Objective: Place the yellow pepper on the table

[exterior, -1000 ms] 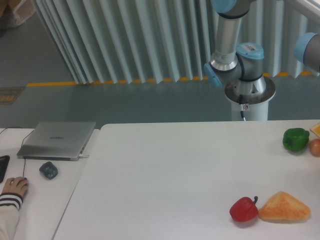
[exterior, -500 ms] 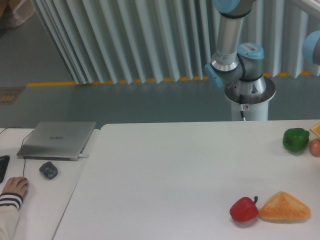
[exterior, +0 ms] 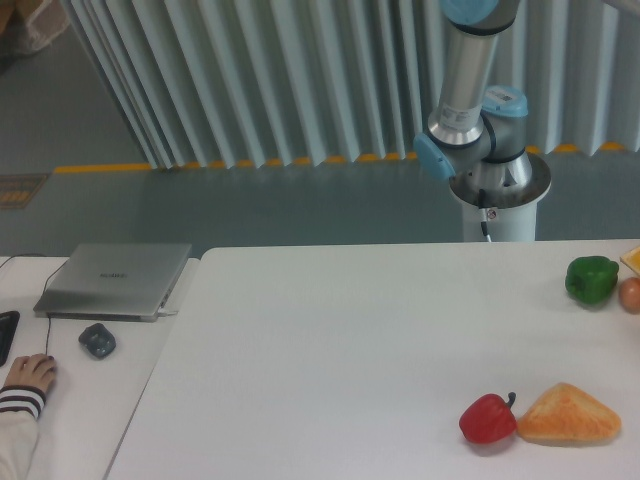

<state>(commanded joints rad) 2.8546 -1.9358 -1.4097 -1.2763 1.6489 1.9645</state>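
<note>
No glossy yellow bell pepper is seen anywhere; it may be hidden beyond the right edge. Only the arm's base and lower links [exterior: 487, 150] are shown behind the large white tabletop [exterior: 330, 360], so neither finger state nor the pepper's bearing from the fingers can be judged.

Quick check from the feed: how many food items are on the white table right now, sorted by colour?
Red: 1, the red pepper
Green: 1, the green pepper
Orange-tan: 1, the bread wedge
Cut off at the right edge: 2, a yellow-orange piece and a brownish round item, too little showing to identify
Total: 5
The gripper is out of frame.
</note>
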